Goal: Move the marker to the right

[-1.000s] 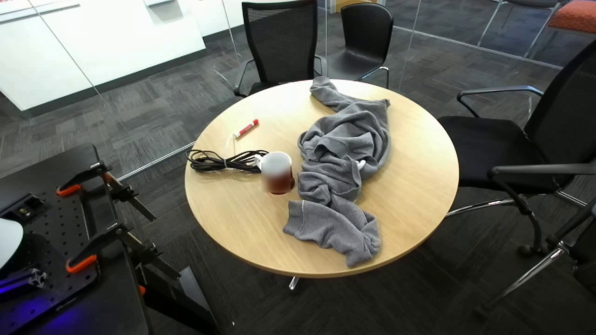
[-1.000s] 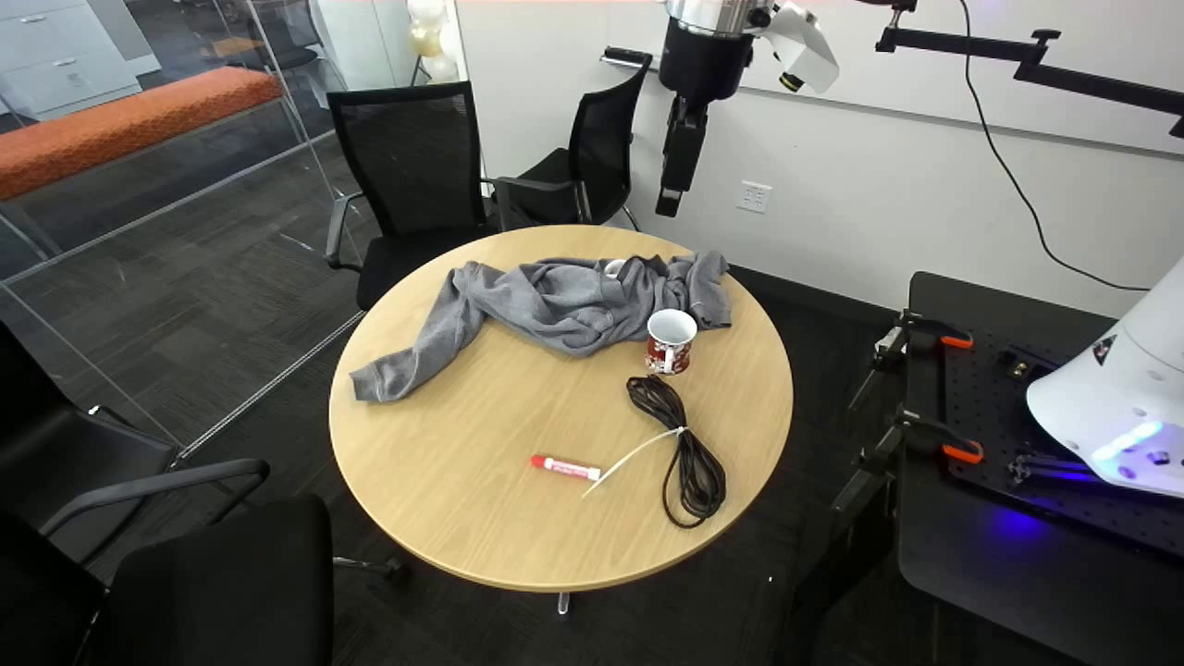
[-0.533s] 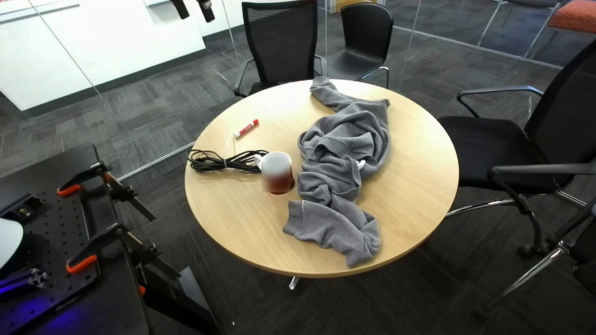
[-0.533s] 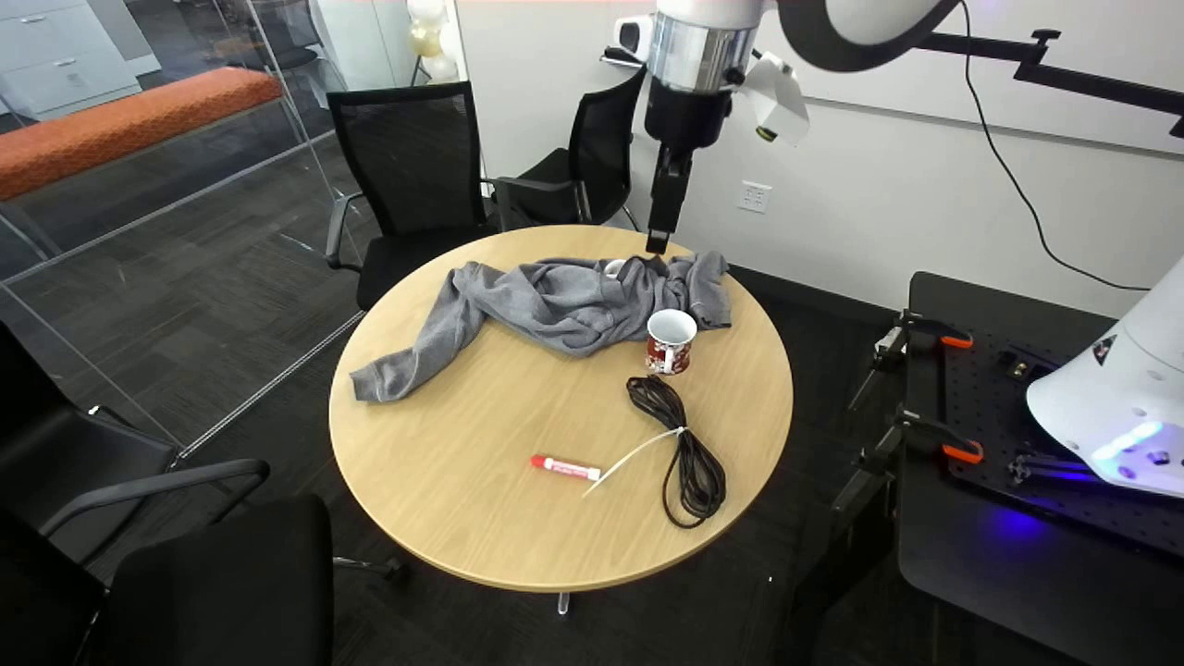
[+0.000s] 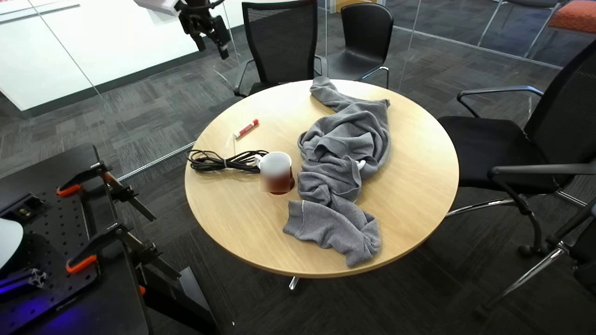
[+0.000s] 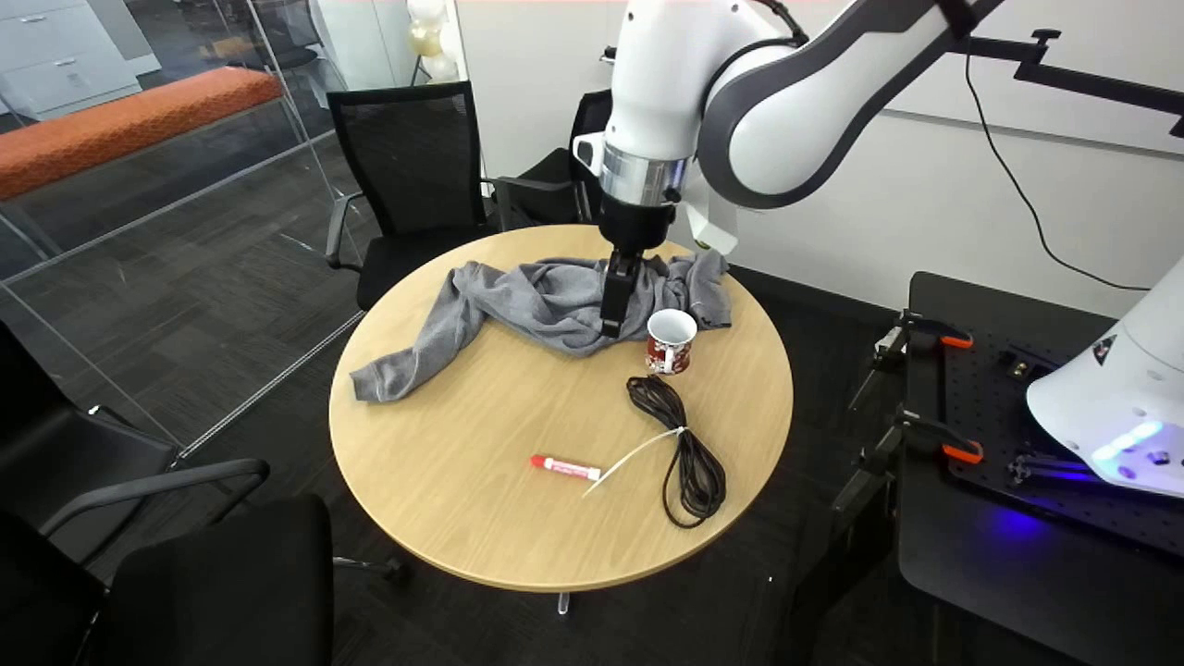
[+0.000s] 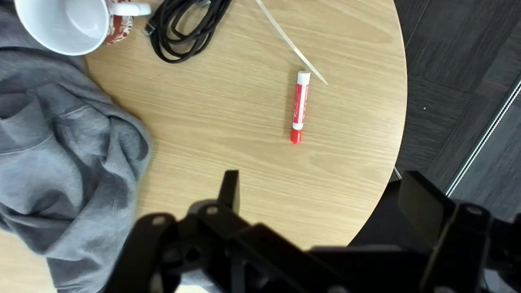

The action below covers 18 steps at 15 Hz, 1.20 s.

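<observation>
Hovering with gripper (image 7: 321, 191) wide and vacant, low in wrist view. Could pinch pale strip (image 7: 291, 42) along with marker (image 7: 300, 106), upper middle, by closing off-centre.

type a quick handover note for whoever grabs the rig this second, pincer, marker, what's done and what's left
Pincer: open, nothing in its grasp, up in the air and apart from the tabletop.
Marker: lying on the round table, white end toward the coiled black cable, red end pointing away from it.
Done: no grasp yet.
Left: most likely come down over it, close, move it right, let go. The task doesn't say whose right, so check first.
Also on the table: mug and grey garment.
</observation>
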### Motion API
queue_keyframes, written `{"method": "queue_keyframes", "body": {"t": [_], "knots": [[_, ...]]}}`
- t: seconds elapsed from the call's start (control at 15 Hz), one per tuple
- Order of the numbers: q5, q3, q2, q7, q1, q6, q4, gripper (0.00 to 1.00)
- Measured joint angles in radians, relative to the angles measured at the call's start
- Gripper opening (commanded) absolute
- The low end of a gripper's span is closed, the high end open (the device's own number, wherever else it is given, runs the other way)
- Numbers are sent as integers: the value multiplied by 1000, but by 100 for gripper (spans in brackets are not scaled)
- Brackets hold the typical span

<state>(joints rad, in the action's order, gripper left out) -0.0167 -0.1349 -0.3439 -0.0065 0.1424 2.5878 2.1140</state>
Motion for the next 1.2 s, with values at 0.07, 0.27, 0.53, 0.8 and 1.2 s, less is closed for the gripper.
{"method": "queue_keyframes", "body": {"t": [0.07, 0.27, 0.53, 0.8, 1.2], "knots": [[-5, -4, -29, 5, 3, 1, -23, 100], [-5, -8, -117, 29, 20, 1, -101, 100], [-5, -8, -222, 49, 47, 0, -202, 100], [-5, -7, -319, 54, 72, -2, -288, 100], [-3, 6, -452, 85, 107, -9, -394, 100]]}}
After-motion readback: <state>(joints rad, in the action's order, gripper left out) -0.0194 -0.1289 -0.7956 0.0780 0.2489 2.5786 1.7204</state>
